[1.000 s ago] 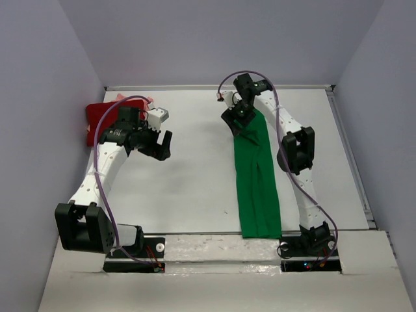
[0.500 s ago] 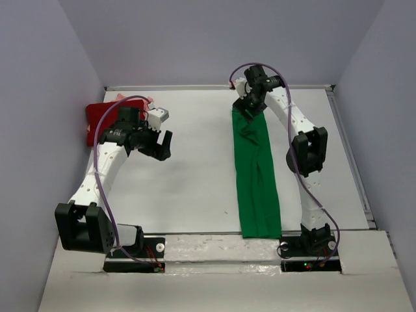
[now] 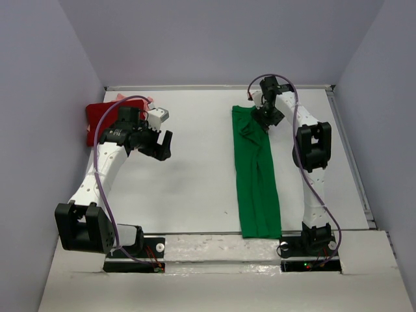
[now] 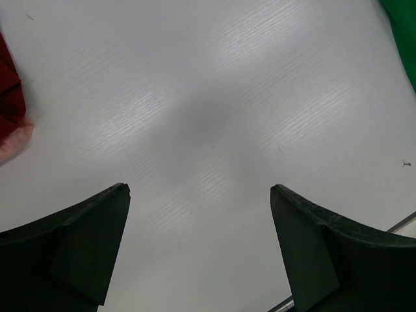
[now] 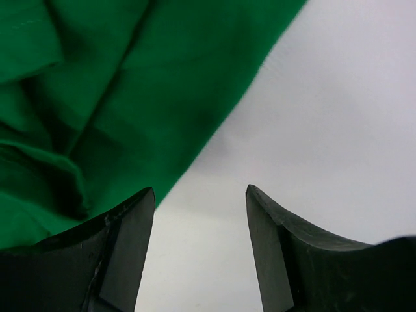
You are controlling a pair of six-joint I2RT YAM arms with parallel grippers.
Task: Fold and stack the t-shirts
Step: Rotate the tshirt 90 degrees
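The bright green t-shirt [image 3: 255, 175] lies as a long narrow strip from the table's far middle to its near edge; its rumpled far end fills the upper left of the right wrist view [image 5: 110, 97]. My right gripper [image 3: 266, 120] is open and empty just beside the strip's far right edge [image 5: 200, 195]. The dark red t-shirt [image 3: 97, 120] lies folded at the far left, with the salmon-pink t-shirt [image 3: 144, 99] peeking from behind it. My left gripper [image 3: 161, 146] is open and empty over bare table [image 4: 198, 188], right of the red shirt [image 4: 10, 91].
A raised rim [image 3: 214, 87] runs along the table's far edge and another along its right side [image 3: 351, 156]. A white ledge [image 3: 214, 250] spans the near edge by the arm bases. Purple walls close in on three sides.
My right gripper has moved from the green strip's far end to its right side, letting go of the cloth, whose far end now lies rumpled. The left arm has not moved.
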